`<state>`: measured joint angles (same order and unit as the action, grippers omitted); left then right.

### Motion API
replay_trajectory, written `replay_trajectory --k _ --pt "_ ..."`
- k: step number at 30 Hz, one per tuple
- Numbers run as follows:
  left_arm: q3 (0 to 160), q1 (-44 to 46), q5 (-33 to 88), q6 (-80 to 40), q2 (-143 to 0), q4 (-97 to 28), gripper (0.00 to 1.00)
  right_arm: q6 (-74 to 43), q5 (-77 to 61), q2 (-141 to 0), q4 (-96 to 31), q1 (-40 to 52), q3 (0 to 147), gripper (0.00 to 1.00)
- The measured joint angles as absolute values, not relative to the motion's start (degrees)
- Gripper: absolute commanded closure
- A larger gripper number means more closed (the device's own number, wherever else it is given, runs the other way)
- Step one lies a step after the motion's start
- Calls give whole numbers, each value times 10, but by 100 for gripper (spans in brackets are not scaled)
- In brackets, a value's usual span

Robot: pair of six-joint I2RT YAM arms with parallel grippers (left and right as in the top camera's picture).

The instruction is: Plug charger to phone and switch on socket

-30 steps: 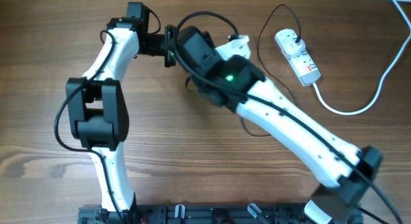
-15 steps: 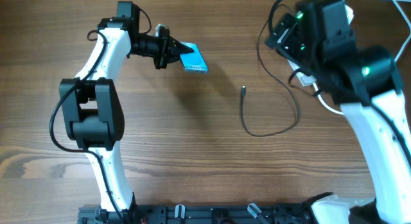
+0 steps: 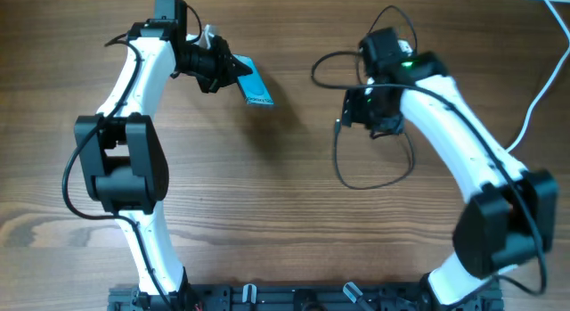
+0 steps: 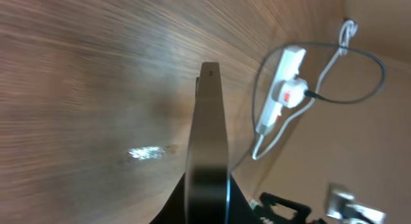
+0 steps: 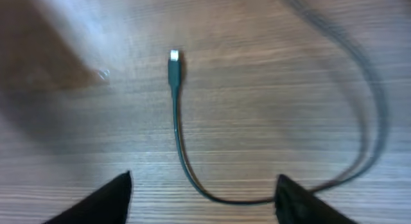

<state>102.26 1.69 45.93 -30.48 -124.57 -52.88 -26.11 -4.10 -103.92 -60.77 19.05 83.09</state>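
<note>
Little of the task looks finished: the plug is not in the phone, and the pictures do not show whether the socket's switch is on. At the far left, the left gripper (image 3: 230, 70) is pinched on one end of the phone (image 3: 256, 83). The phone's blue screen faces upward in the overhead view, and the phone appears to be lifted clear of the wooden surface (image 3: 267, 222); the left wrist view shows it edge-on. Well apart to its right lies the charger (image 3: 374, 182), a thin black cable looping loosely on the surface, with its small plug tip (image 5: 173, 62) lying free and touching nothing else. The right gripper (image 5: 204, 185) hangs just above that stretch of cable with its fingers spread wide, holding nothing and not touching the plug. The socket (image 4: 282, 95) is hidden beneath the right arm in the overhead view. In the left wrist view it lies flat, with the black cable leading away from what looks like the white adapter seated in it. The thick white cord (image 3: 534, 106) trails off at the far right. By this reading, the remaining steps are picking up the plug, pushing it into the phone and pressing the switch.
</note>
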Motion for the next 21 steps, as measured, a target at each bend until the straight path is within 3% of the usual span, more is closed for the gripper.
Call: replay_trajectory --k 3,13,17,21 --pt "1023 9 443 -304 -1246 -532 96 -252 -50 -1070 -590 195 825 43" --pt "1023 -1 416 -300 -1246 -531 96 -247 -56 -1164 -524 209 824 44" --pt "1023 -1 407 -298 -1246 -530 96 -245 -55 -1179 -509 214 822 57" --pt "1023 -1 403 -298 -1246 -528 96 -248 -30 -1180 -502 224 822 56"
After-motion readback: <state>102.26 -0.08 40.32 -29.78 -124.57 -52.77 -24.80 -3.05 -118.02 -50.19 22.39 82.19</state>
